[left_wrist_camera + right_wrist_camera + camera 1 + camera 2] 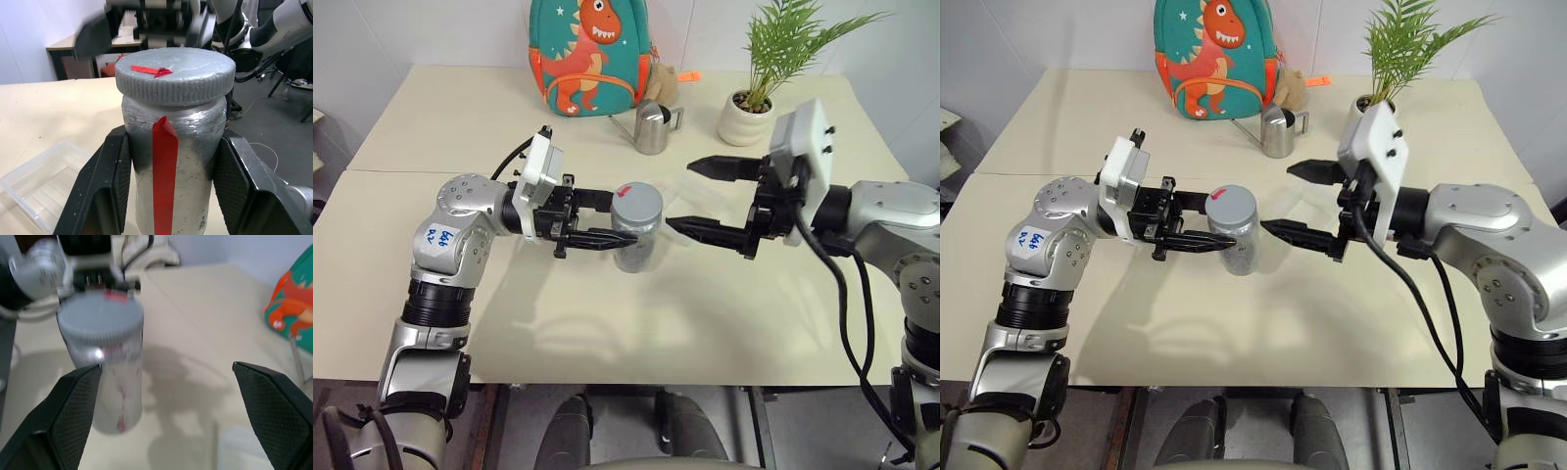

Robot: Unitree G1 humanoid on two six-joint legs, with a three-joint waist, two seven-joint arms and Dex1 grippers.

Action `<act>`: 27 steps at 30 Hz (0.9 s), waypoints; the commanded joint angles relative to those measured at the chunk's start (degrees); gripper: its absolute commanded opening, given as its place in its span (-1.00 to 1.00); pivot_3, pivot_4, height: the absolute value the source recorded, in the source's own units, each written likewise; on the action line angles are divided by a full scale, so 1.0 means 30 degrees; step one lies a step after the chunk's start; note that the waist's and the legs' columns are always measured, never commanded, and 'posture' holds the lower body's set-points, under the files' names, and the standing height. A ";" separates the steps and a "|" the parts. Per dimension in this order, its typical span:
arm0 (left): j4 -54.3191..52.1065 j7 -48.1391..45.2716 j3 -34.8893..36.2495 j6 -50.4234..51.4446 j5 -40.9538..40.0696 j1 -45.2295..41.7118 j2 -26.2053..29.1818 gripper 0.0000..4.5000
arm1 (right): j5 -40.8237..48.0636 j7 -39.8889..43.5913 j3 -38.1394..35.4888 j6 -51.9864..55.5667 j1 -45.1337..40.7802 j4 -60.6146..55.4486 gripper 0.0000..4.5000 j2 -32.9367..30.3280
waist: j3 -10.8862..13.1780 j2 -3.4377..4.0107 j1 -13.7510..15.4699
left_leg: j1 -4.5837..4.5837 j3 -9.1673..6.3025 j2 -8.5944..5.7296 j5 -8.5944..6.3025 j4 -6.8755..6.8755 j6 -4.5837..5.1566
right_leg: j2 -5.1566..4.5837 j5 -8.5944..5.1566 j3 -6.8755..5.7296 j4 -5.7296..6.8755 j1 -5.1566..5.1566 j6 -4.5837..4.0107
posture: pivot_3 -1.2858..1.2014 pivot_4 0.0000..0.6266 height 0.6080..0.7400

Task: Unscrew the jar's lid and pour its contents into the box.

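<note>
I see the jar [637,227] held upright above the table [607,323], and I take it as my landmark. My left gripper [597,220] comes in level from the jar's left side, and its two black fingers [105,186] are clamped on the jar's silver body just below the lid [638,200]; the left wrist view shows a pad pressed to each side with the red stripe facing the camera between them. The grey lid is still screwed on, with a strip of red tape on its flat top. My right gripper [705,201] sits just to the jar's right, fingers spread wide apart, one fingertip close to the jar's side but not touching it, holding nothing. The clear plastic box [697,196] lies on the table behind and to the right of the jar, partly hidden by the right gripper. Farther back from the jar stand a steel jug [653,127], a dinosaur backpack [590,54] and a potted plant [751,108]. I cannot see the jar's contents.
</note>
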 commanded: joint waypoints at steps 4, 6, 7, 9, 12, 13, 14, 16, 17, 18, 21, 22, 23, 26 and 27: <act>0.0099 -0.0274 0.0147 -0.0551 -0.0017 -0.0515 -0.0039 -0.12 | 0.1969 -0.1010 -0.0756 0.0442 -0.0932 -0.0434 0.99 0.0678 | 0.0000 0.0000 0.0015 | 0.0000 0.0000 0.0000 0.0000 0.0000 0.0000 | 0.0000 0.0000 -0.0001 -0.0002 0.0001 0.0000 | 0.03 -0.52 1.00; 0.0189 -0.0308 0.0097 -0.0608 0.0003 -0.0576 -0.0101 -0.12 | 0.2040 -0.1372 -0.0234 0.0294 -0.1211 -0.0397 0.99 0.1341 | 0.0000 0.0000 0.0014 | -0.0002 0.0000 0.0000 0.0000 0.0000 0.0000 | 0.0000 0.0000 -0.0001 -0.0002 0.0000 0.0000 | 0.03 -0.52 1.00; 0.0239 -0.0321 0.0076 -0.0638 0.0021 -0.0609 -0.0119 -0.12 | 0.1992 -0.1545 0.0025 0.0222 -0.1358 -0.0351 0.99 0.1677 | 0.0000 0.0000 -0.0023 | -0.0001 0.0000 0.0001 0.0000 0.0000 0.0000 | 0.0000 0.0000 -0.0001 -0.0002 0.0000 0.0000 | 0.03 -0.52 1.00; 0.0275 -0.0318 0.0072 -0.0621 -0.0010 -0.0638 -0.0145 -0.12 | 0.1898 -0.1704 0.0476 0.0082 -0.1571 -0.0327 0.99 0.2375 | -0.0001 0.0001 -0.0059 | 0.0005 0.0001 0.0003 0.0000 0.0001 0.0000 | 0.0006 0.0000 0.0002 0.0012 -0.0004 0.0000 | 0.03 -0.52 1.00; 0.0268 -0.0317 0.0043 -0.0627 0.0020 -0.0631 -0.0167 -0.12 | 0.1172 -0.1898 0.1441 -0.0209 -0.1702 -0.0201 0.99 0.3274 | -0.0001 0.0001 -0.0022 | -0.0001 -0.0001 0.0007 0.0000 0.0000 0.0000 | 0.0010 0.0000 0.0002 0.0016 -0.0014 0.0000 | 0.03 -0.52 1.00; 0.0255 -0.0321 0.0043 -0.0622 0.0024 -0.0624 -0.0164 -0.12 | 0.0922 -0.1904 0.1723 -0.0309 -0.1711 -0.0163 0.99 0.3469 | -0.0001 0.0000 -0.0013 | -0.0003 0.0001 0.0006 0.0000 0.0001 0.0000 | 0.0008 0.0000 0.0003 0.0013 -0.0015 0.0000 | 0.03 -0.52 1.00; 0.0250 -0.0323 0.0036 -0.0628 0.0037 -0.0623 -0.0165 -0.12 | 0.0690 -0.1883 0.1954 -0.0398 -0.1712 -0.0122 0.99 0.3619 | 0.0000 0.0001 -0.0014 | -0.0003 0.0001 0.0005 0.0000 0.0001 0.0000 | 0.0008 0.0000 0.0002 0.0011 -0.0014 0.0000 | 0.03 -0.52 1.00; 0.0197 -0.0304 0.0052 -0.0635 0.0048 -0.0596 -0.0142 -0.12 | 0.0206 -0.1881 0.2374 -0.0576 -0.1717 0.0039 0.99 0.3906 | 0.0000 0.0001 -0.0010 | -0.0006 0.0001 0.0005 0.0000 0.0001 0.0000 | 0.0009 0.0000 0.0003 0.0012 -0.0019 0.0000 | 0.03 -0.52 1.00; 0.0168 -0.0298 0.0060 -0.0640 0.0052 -0.0579 -0.0129 -0.12 | -0.0003 -0.1858 0.2518 -0.0652 -0.1705 0.0102 0.99 0.3993 | -0.0001 0.0001 -0.0012 | -0.0007 0.0001 0.0006 0.0000 0.0000 0.0000 | 0.0009 0.0000 0.0003 0.0013 -0.0021 0.0000 | 0.03 -0.52 1.00; 0.0146 -0.0291 0.0073 -0.0640 0.0052 -0.0562 -0.0114 -0.12 | -0.0140 -0.1808 0.2616 -0.0717 -0.1681 0.0136 0.99 0.4020 | -0.0001 0.0001 -0.0012 | -0.0007 0.0001 0.0005 0.0000 0.0000 0.0000 | 0.0009 0.0000 0.0003 0.0014 -0.0021 0.0000 | 0.03 -0.52 1.00; 0.0084 -0.0270 0.0089 -0.0653 0.0065 -0.0506 -0.0084 -0.12 | -0.0447 -0.1665 0.2783 -0.0867 -0.1634 0.0206 0.99 0.4079 | -0.0001 0.0001 0.0006 | -0.0007 0.0001 0.0005 0.0000 0.0001 0.0000 | 0.0009 0.0000 0.0003 0.0015 -0.0022 0.0000 | 0.03 -0.52 1.00; 0.0070 -0.0253 0.0093 -0.0655 0.0065 -0.0497 -0.0087 -0.12 | -0.0519 -0.1636 0.2802 -0.0895 -0.1636 0.0226 0.99 0.4110 | -0.0001 0.0001 0.0005 | -0.0007 0.0001 0.0005 0.0000 0.0001 0.0000 | 0.0009 0.0000 0.0002 0.0015 -0.0022 0.0000 | 0.03 -0.52 1.00; 0.0061 -0.0246 0.0093 -0.0657 0.0063 -0.0486 -0.0094 -0.12 | -0.0574 -0.1634 0.2812 -0.0948 -0.1643 0.0257 0.99 0.4167 | -0.0001 0.0001 0.0001 | -0.0008 0.0001 0.0005 0.0000 0.0000 0.0000 | 0.0009 0.0000 0.0002 0.0015 -0.0022 0.0000 | 0.03 -0.52 1.00; -0.0011 -0.0210 0.0062 -0.0675 0.0061 -0.0418 -0.0142 -0.12 | -0.0797 -0.1660 0.2828 -0.1065 -0.1609 0.0288 0.99 0.4320 | -0.0001 0.0001 -0.0002 | -0.0007 0.0001 0.0005 0.0000 0.0001 0.0000 | 0.0009 0.0000 0.0002 0.0016 -0.0022 0.0000 | 0.03 -0.52 1.00; -0.0028 -0.0193 0.0059 -0.0670 0.0050 -0.0415 -0.0164 -0.12 | -0.0874 -0.1664 0.2829 -0.1074 -0.1603 0.0303 0.99 0.4368 | -0.0001 0.0001 -0.0003 | -0.0007 0.0001 0.0005 0.0000 0.0001 0.0000 | 0.0009 0.0000 0.0002 0.0017 -0.0022 0.0000 | 0.03 -0.52 1.00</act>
